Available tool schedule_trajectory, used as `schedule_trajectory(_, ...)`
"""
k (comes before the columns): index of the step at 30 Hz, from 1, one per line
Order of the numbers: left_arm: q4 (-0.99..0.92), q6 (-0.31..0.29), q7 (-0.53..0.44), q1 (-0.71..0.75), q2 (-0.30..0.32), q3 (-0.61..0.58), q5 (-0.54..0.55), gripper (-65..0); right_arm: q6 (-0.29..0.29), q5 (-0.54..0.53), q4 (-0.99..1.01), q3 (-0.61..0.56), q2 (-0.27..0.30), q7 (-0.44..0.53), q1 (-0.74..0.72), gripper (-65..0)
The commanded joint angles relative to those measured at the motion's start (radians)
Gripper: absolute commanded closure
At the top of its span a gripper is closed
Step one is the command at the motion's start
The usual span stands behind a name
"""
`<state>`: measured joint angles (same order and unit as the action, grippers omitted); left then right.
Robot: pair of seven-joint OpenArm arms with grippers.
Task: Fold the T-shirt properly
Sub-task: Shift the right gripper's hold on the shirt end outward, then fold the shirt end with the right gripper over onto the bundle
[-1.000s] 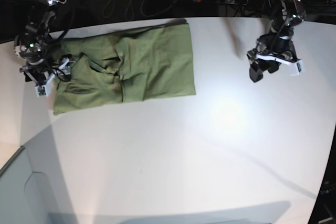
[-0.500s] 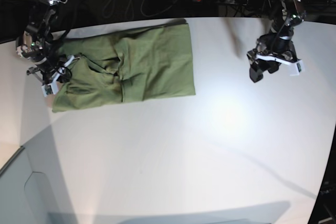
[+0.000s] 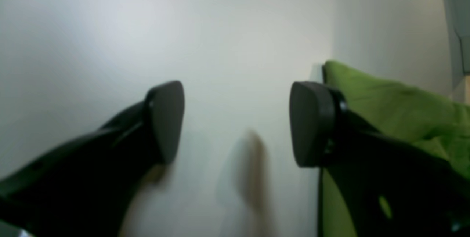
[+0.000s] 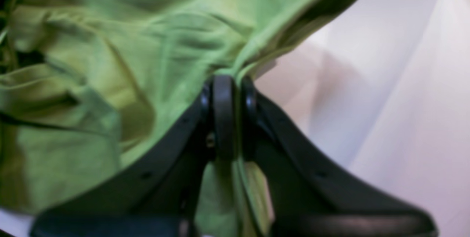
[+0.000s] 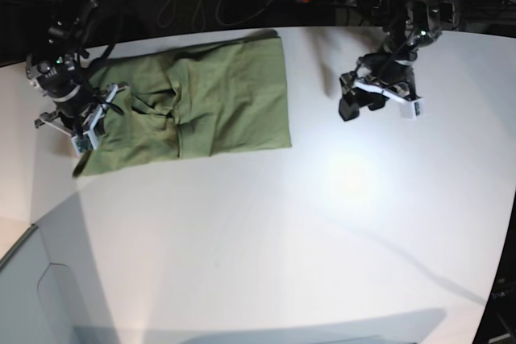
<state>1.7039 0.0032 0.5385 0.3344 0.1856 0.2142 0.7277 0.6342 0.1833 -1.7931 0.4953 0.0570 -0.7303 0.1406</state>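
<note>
**Thin pinch at the shirt's edge could slip**

Our right gripper (image 4: 224, 94) is clamped on an edge fold of the olive-green cotton T-shirt (image 5: 201, 102), which lies on the white bench (image 5: 322, 223). We judge the pinch could slip under a hard pull. Both the wrist view and the base view show that grip; the base view also shows our left gripper (image 5: 379, 98) spread, hovering apart.

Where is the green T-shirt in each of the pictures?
Base view: the T-shirt lies on the upper left of the white table.
Right wrist view: it fills the left and top, pinched in the shut right hand.
Left wrist view: only its edge shows at the right, behind the open left hand.
Shared landmark: the white table.
</note>
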Motion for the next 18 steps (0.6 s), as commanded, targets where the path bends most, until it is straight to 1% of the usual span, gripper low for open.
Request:
schedule_trajectory(1,-0.003,-0.004,-0.019,-0.019,0.009,-0.015,0.011,-41.5,0.005,-0.009,-0.04,-0.011,0.007,0.019,0.003,0.0)
schedule_trajectory(2,-0.025,-0.004,-0.021,-0.028,0.009,-0.037,0.011,-39.3,0.005,-0.009,-0.058,-0.027,0.007,0.018,0.011,0.0)
schedule_trajectory(5,-0.078,-0.004,-0.022,-0.062,0.009,-0.085,0.014,-30.1,0.003,-0.009,-0.127,-0.076,0.007,0.024,0.047,0.0)
schedule_trajectory(8,-0.109,-0.004,-0.024,-0.087,0.009,-0.128,0.016,-24.3,0.003,-0.009,-0.188,-0.14,0.005,0.024,0.08,0.0)
schedule_trajectory(10,-0.121,-0.004,-0.024,-0.1,0.009,-0.152,0.016,-22.9,0.003,-0.009,-0.222,-0.189,0.004,0.024,0.089,0.0)
schedule_trajectory(14,-0.132,-0.001,-0.024,-0.113,0.009,-0.19,0.016,-22.9,0.003,-0.009,-0.268,-0.264,-0.027,0.024,0.092,0.0)
schedule_trajectory(18,-0.135,0.002,-0.024,-0.114,0.009,-0.204,0.011,-22.9,0.003,-0.009,-0.29,-0.369,-0.036,0.024,0.092,0.0)
